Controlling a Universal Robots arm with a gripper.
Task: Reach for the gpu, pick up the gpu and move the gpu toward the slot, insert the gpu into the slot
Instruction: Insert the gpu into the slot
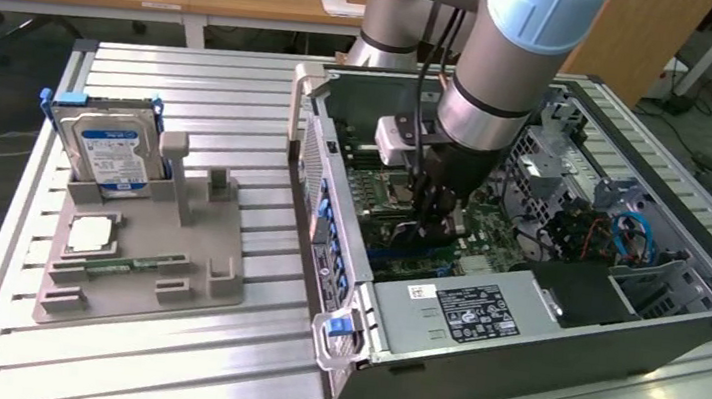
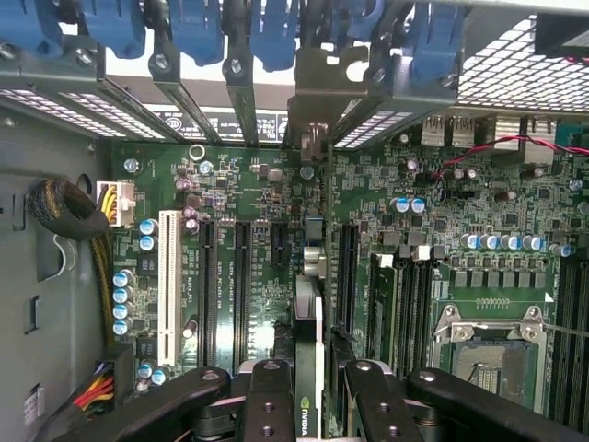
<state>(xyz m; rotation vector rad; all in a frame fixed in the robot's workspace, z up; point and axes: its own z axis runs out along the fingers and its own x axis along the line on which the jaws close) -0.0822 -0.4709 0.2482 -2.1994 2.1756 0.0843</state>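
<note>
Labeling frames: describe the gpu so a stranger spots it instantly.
Look inside the open computer case, over the motherboard where the gripper reaches down. The gpu is the card held edge-on between its fingers, standing above the board, unlike the empty slots beside it.

A slatted aluminium table point(image 1: 207, 92) is carrying an open computer case point(image 1: 513, 358) at three o'clock and a grey fixture tray point(image 1: 187, 271) at nine o'clock, both sitting directly on it, apart.

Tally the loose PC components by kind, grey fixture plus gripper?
hard drive: 1
memory stick: 1
square chip: 1
gpu, held in the gripper: 1
Total: 4
</note>
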